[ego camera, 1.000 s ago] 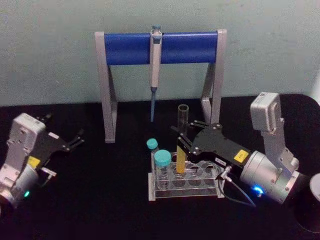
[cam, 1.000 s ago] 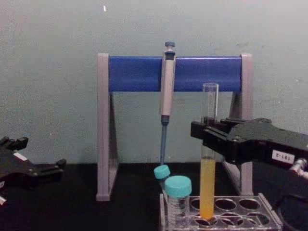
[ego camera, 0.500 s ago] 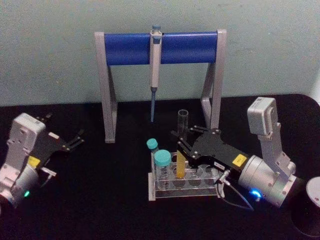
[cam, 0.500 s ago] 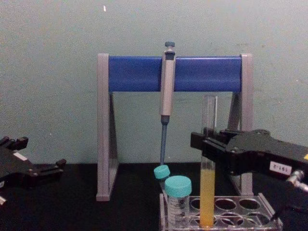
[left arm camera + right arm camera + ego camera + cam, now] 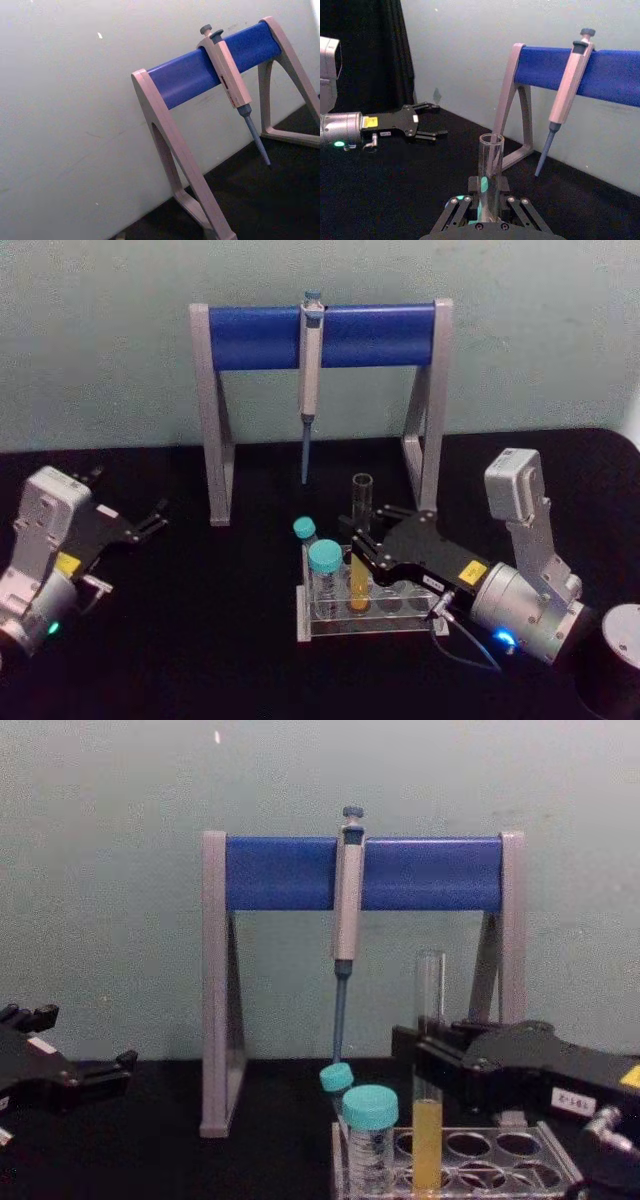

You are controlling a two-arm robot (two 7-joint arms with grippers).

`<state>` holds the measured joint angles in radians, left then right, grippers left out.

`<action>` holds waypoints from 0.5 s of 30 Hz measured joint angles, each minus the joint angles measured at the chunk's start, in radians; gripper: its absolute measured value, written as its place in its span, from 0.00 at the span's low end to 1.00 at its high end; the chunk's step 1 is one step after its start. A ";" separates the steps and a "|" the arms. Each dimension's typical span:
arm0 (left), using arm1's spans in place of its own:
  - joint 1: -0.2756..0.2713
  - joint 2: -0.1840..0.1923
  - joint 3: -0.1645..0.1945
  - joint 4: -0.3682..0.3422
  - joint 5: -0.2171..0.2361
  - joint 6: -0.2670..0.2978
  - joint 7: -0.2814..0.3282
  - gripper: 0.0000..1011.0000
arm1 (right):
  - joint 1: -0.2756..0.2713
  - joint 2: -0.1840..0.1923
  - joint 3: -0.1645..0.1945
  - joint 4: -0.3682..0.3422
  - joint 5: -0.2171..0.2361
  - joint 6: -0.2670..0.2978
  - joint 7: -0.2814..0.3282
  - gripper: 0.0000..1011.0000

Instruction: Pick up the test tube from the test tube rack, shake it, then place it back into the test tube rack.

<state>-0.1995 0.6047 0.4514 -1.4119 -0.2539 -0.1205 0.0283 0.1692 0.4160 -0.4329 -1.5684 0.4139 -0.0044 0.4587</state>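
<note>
The right tool [image 5: 362, 540] pinches the test tube [image 5: 360, 545], which stands upright in the test tube rack [image 5: 370, 615]. Two teal-capped tubes [image 5: 322, 570] stand just beside it, the pipette stand [image 5: 320, 340] behind. The left tool [image 5: 150, 520], spread, rests well apart.

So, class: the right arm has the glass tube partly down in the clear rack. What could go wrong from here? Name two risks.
1. The right gripper is shut on the test tube, which has no cap; a tilt or a jolt could spill the yellow liquid.
2. The capped tubes stand close beside it in the test tube rack, so the jaws, when they open, might knock them.

The left gripper rests apart, open.
</note>
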 joint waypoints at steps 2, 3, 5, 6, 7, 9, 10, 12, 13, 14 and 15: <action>0.000 0.000 0.000 0.000 0.000 0.000 0.000 0.99 | 0.000 -0.002 -0.002 0.006 -0.001 0.001 0.000 0.24; 0.000 0.000 0.000 0.000 0.000 0.000 0.000 0.99 | 0.000 -0.003 -0.004 0.009 -0.003 0.002 0.000 0.24; 0.000 0.000 0.000 0.000 0.000 0.000 0.000 0.99 | 0.001 -0.004 -0.005 0.012 -0.005 0.004 0.000 0.24; 0.000 0.000 0.000 0.000 0.000 0.000 0.000 0.99 | 0.001 -0.004 -0.006 0.014 -0.006 0.006 0.000 0.24; 0.000 0.000 0.000 0.000 0.000 0.000 0.000 0.99 | 0.001 -0.004 -0.007 0.016 -0.008 0.008 0.000 0.24; 0.000 0.000 0.000 0.000 0.000 0.000 0.000 0.99 | 0.001 -0.005 -0.008 0.019 -0.010 0.010 0.000 0.23; 0.000 0.000 0.000 0.000 0.000 0.000 0.000 0.99 | 0.001 -0.005 -0.008 0.020 -0.011 0.011 0.000 0.24; 0.000 0.000 0.000 0.000 0.000 0.000 0.000 0.99 | 0.000 -0.006 -0.009 0.023 -0.013 0.013 -0.001 0.24; 0.000 0.000 0.000 0.000 0.000 0.000 0.000 0.99 | 0.000 -0.006 -0.009 0.024 -0.013 0.013 -0.001 0.24; 0.000 0.000 0.000 0.000 0.000 0.000 0.000 0.99 | 0.000 -0.007 -0.009 0.025 -0.014 0.015 -0.002 0.24; 0.000 0.000 0.000 0.000 0.000 0.000 0.000 0.99 | -0.001 -0.008 -0.009 0.025 -0.015 0.015 -0.002 0.24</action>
<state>-0.1995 0.6047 0.4514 -1.4120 -0.2539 -0.1205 0.0283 0.1687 0.4084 -0.4418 -1.5431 0.3993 0.0109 0.4562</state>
